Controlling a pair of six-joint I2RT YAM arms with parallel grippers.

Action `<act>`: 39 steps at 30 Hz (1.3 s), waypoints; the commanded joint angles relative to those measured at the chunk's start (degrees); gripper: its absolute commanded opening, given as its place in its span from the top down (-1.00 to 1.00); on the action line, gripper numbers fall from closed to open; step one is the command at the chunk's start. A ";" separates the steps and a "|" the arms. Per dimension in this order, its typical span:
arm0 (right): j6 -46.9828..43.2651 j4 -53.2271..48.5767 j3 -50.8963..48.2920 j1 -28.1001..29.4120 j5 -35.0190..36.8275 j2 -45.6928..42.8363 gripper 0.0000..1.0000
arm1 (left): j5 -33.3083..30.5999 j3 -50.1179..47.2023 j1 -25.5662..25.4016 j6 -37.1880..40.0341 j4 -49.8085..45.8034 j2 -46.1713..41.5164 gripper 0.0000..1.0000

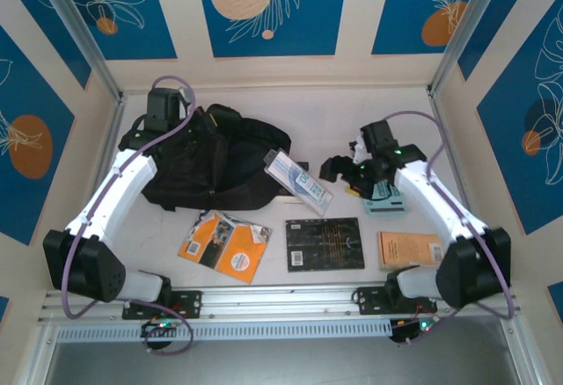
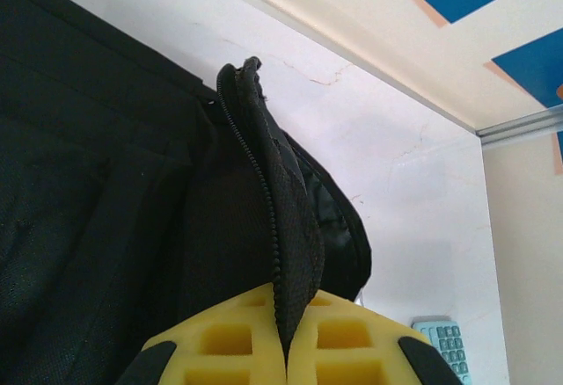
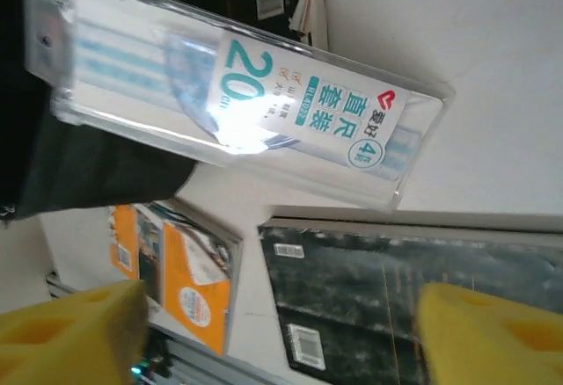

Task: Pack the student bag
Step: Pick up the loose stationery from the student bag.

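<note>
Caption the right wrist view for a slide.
Open right gripper above a clear plastic ruler pack resting on the black fabric backpack, with a flat black book and orange paperback nearby.

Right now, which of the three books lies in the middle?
The flat black rectangular book, between the orange picture-cover book and the plain orange book.

both arms are showing white shells between rounded black joints, the left arm at 8 o'clock, the right arm at 4 o'clock. a lilac cable is looping along each. yellow foam fingers with square hollows are tipping them; green lights are glowing on the right wrist.
</note>
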 commanded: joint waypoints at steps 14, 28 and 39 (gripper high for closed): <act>-33.82 28.23 -4.93 29.20 42.30 11.00 -0.98 | 1.89 0.37 0.33 -0.36 1.80 -0.27 1.00; -32.42 27.70 3.67 31.77 60.65 27.21 -0.61 | 1.28 0.10 0.31 -0.11 1.64 -0.71 1.00; -31.84 29.72 1.17 31.32 57.66 21.28 0.80 | 1.54 0.18 0.33 -0.37 1.81 -0.44 1.00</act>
